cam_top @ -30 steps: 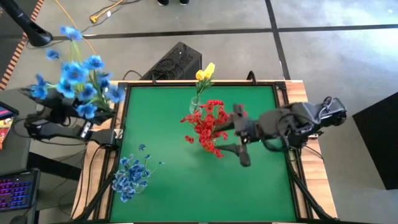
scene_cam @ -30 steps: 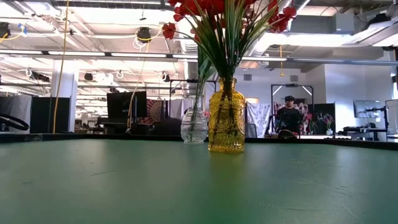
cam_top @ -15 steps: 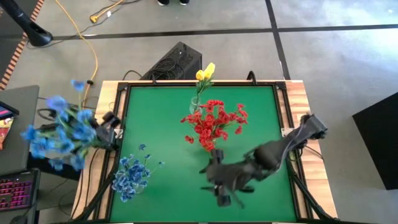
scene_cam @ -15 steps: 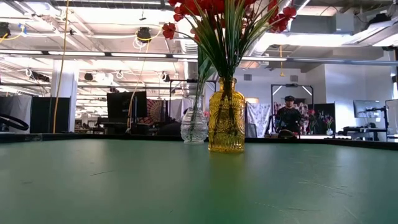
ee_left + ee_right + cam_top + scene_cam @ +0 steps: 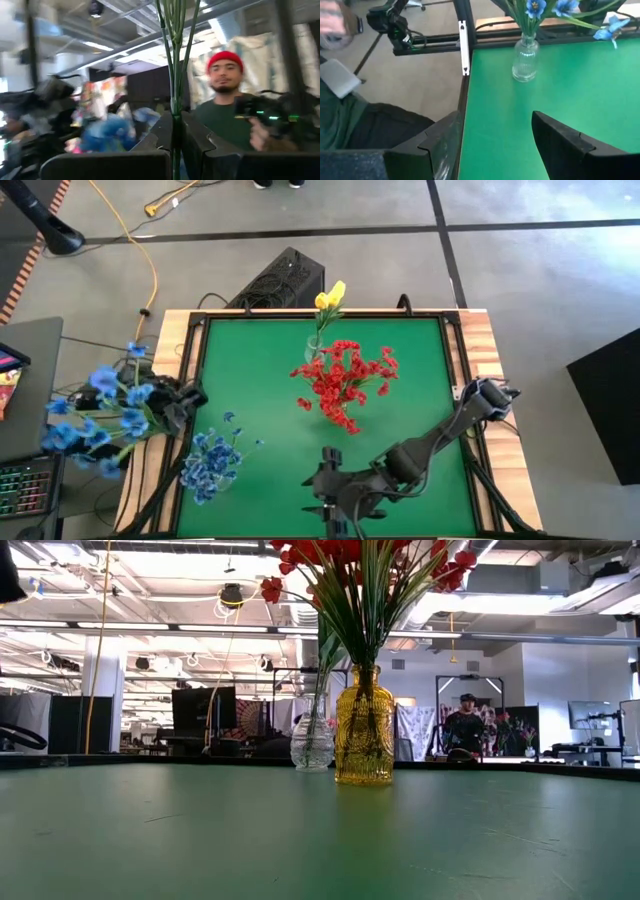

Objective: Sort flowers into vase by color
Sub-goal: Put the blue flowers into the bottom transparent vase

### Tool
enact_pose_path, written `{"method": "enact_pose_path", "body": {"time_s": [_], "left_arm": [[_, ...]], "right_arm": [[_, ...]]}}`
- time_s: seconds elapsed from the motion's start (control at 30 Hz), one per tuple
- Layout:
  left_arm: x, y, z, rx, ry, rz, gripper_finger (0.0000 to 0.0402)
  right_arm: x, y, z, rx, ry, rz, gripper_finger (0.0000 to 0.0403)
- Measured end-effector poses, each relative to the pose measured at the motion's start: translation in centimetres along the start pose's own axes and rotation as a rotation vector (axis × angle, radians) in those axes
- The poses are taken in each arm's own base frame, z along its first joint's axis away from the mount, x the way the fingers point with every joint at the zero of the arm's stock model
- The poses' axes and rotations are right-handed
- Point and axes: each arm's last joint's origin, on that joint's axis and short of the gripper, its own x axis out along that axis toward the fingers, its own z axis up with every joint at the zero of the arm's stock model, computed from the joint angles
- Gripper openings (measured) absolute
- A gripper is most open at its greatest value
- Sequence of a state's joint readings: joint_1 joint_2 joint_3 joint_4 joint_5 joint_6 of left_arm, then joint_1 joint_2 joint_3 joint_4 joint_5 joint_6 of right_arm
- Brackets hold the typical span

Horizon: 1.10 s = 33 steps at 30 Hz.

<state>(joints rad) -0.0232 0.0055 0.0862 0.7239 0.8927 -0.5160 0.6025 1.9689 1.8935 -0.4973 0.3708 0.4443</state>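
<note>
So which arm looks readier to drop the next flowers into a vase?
Probably the left. Its pincer is shut on the blue flowers, beside the vase of blue blooms. The right pincer is open and empty near the table's front edge.

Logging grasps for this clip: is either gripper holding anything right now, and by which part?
The left gripper holds a blue flower spray by its green stems, pinched between its fingers. The right gripper is open and empty over the green table.

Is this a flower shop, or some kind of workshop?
Likely a big open robotics lab: exposed ceiling ducts and lights, screens and equipment racks behind the green table, cables across a concrete floor.
</note>
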Motion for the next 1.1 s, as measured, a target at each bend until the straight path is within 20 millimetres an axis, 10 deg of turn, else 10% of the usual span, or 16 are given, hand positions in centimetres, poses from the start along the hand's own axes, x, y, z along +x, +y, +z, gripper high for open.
{"method": "enact_pose_path", "body": {"time_s": [1.1], "left_arm": [[3.0,-2.6,-6.4,0.091,0.115,-0.285,0.0000]], "right_arm": [[2.4,-1.1,0.0,0.145,-0.097,-0.128,0.0270]]}}
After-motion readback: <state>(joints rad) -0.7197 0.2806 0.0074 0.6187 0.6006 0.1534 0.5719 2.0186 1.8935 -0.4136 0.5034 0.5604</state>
